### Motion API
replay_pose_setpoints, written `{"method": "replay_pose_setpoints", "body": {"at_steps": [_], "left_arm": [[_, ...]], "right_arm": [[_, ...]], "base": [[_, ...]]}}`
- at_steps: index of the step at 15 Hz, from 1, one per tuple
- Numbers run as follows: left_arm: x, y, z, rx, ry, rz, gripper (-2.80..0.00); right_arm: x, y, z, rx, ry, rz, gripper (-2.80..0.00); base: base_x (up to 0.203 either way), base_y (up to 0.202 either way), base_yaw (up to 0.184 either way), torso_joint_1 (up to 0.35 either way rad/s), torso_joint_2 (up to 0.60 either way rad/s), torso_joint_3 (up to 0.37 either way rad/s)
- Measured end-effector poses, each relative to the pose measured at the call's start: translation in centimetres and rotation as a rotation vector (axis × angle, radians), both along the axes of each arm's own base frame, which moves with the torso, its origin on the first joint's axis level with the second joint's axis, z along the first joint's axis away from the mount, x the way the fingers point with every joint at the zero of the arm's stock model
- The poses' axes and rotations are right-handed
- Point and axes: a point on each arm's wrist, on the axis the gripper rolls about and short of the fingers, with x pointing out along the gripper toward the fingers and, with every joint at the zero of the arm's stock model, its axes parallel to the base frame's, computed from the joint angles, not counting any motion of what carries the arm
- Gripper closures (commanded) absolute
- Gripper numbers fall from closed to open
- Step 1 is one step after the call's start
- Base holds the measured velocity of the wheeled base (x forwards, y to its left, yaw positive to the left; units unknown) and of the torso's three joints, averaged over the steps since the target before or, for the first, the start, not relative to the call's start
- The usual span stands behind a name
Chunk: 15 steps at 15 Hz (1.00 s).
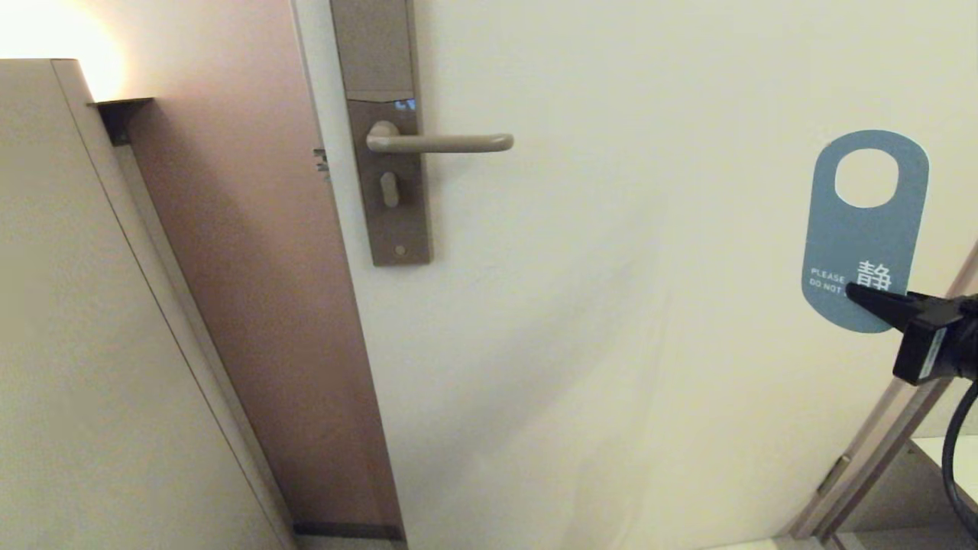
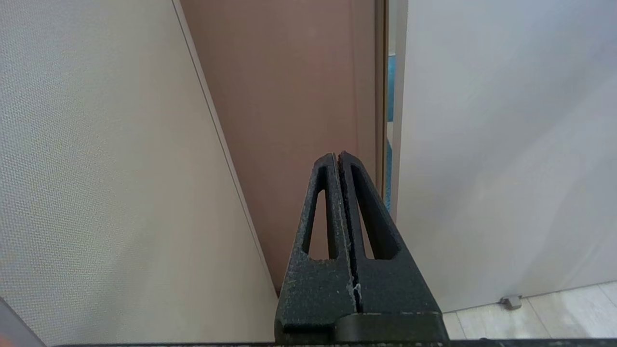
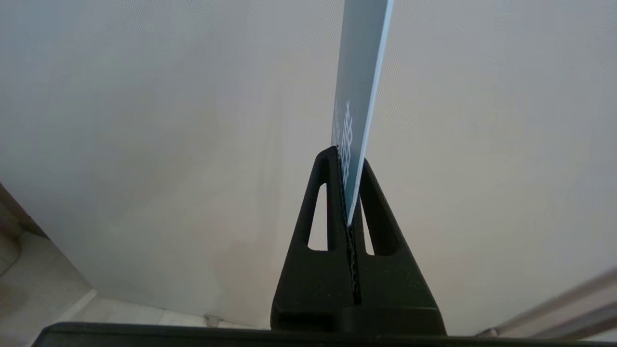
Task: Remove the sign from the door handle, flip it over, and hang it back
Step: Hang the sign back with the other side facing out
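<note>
In the head view, the sign (image 1: pixel 859 244) is at the right of the frame, off the door handle (image 1: pixel 443 142), which sits bare at upper centre on its lock plate (image 1: pixel 386 153). The right gripper (image 1: pixel 859 294) pinches the sign's lower edge, blue face toward the camera. It reads "PLEASE DO NOT…" beside a white Chinese character; the gripper hides the rest. The oval hole is at the top, clear of the grip.

In the left wrist view, the left gripper (image 2: pixel 339 159) is closed on nothing, low by the door's edge.

In the right wrist view, the sign (image 3: pixel 361 72) stands edge-on, straight and unbent: probably a thin, stiff, light card, perhaps slippery, best gripped by its lower margin.
</note>
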Motion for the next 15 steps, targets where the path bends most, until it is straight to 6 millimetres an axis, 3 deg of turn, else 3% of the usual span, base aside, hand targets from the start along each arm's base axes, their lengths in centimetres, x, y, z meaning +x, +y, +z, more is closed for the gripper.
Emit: {"method": "replay_pose_setpoints", "body": {"at_steps": [7, 15], "left_arm": [[0.0, 0.0, 0.0, 0.000, 0.000, 0.000, 0.00], [0.0, 0.0, 0.0, 0.000, 0.000, 0.000, 0.00]], "right_arm": [[1.5, 1.1, 2.1, -0.007, -0.060, 0.050, 0.00], [1.8, 5.0, 3.4, -0.004, -0.095, 0.231, 0.00]], "base": [[0.000, 0.000, 0.000, 0.000, 0.00, 0.000], [0.000, 0.000, 0.000, 0.000, 0.00, 0.000]]}}
